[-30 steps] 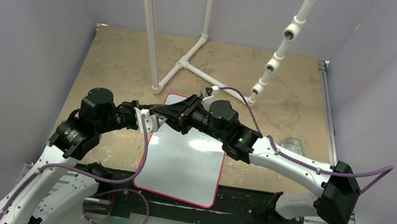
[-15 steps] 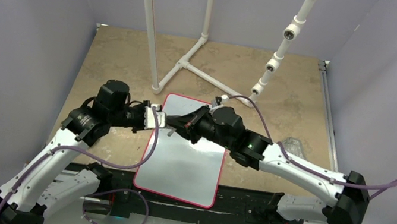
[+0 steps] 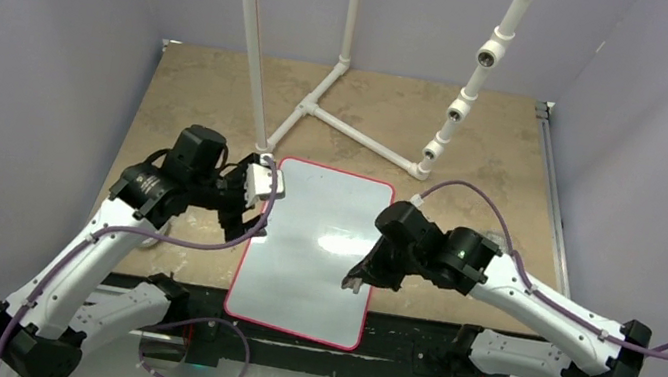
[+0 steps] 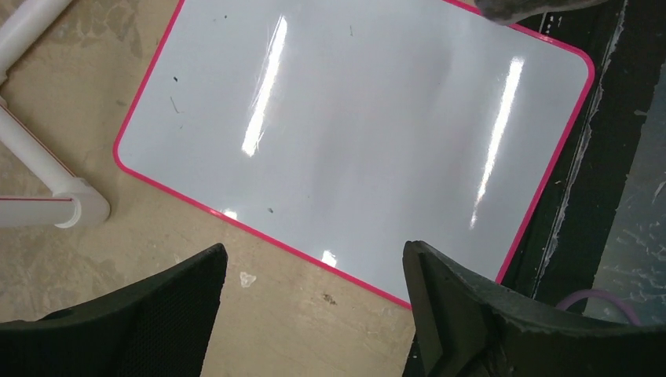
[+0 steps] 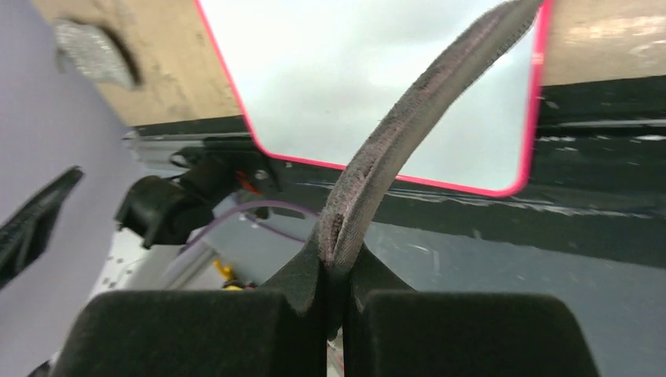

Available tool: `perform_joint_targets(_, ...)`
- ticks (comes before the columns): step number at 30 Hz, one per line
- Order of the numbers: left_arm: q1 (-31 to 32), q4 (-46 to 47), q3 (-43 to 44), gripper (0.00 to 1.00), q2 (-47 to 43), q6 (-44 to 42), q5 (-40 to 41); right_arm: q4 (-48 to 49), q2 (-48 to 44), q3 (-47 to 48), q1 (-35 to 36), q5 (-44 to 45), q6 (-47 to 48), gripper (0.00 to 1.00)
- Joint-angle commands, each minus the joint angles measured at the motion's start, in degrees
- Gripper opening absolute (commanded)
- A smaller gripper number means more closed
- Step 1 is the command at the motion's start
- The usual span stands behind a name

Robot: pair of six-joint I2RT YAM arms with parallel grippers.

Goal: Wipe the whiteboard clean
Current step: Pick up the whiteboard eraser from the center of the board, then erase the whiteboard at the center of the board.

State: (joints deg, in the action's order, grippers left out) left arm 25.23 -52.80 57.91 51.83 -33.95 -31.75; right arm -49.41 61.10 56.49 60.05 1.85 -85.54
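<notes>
The cloth [image 5: 416,118] was pinched edge-on in the right gripper [image 5: 336,263], the left gripper [image 4: 314,310] spread empty, so specks [image 4: 174,79] on the whiteboard [image 4: 353,141] could be missed.

The whiteboard [image 4: 353,133] runs off the left wrist view's top edge beside a grey blur [image 4: 534,6]; its dark specks [image 4: 174,78] are too small to read. The strip [image 5: 416,122] pinched in the right end effector [image 5: 336,263] shows edge-on only, its tip cut off.

The whiteboard [image 3: 311,246] lies flat toward 6 o'clock on the table [image 3: 479,141], its long sides running 12 to 6 and its 6 o'clock end over the black strip [image 3: 398,332]. It is glossy white with a red rim and rounded corners. The surface is nearly clean, with only a few tiny dark specks.
</notes>
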Motion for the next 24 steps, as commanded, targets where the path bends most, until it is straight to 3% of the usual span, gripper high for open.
perform_joint_targets(1, -0.2, 0.0, 2.7, 0.82, 4.5, 4.4, 4.4, -15.5, 4.9, 7.9, -3.2, 2.4, 10.1, 0.00)
perform_joint_targets(3, -0.2, 0.0, 2.8, 0.82, 7.5, 4.9, 6.4, -15.1, 9.3, 7.9, -8.2, 1.4, 17.1, 0.00)
perform_joint_targets(6, -0.2, 0.1, 2.6, 0.81, 11.7, 5.0, 8.6, -6.4, 15.7, 4.5, -15.5, -6.6, 27.6, 0.00)
perform_joint_targets(10, -0.4, 1.6, 1.3, 0.80, 13.9, 5.4, 11.6, 2.7, 24.6, 5.7, -17.1, -10.6, 32.7, 0.00)
perform_joint_targets(16, -0.5, 9.0, -2.6, 0.81, 14.6, 5.5, 20.4, 12.5, 35.6, 10.9, -17.6, -8.8, 36.8, 0.00)
perform_joint_targets(20, -0.9, 12.9, -4.7, 0.80, 19.5, 3.8, 27.6, 17.7, 42.2, 15.2, -17.7, -2.2, 40.0, 0.00)
perform_joint_targets(24, -1.8, 18.6, -9.6, 0.80, 20.3, 0.0, 24.0, 24.4, 46.7, 16.5, -18.1, -0.4, 41.0, 0.00)
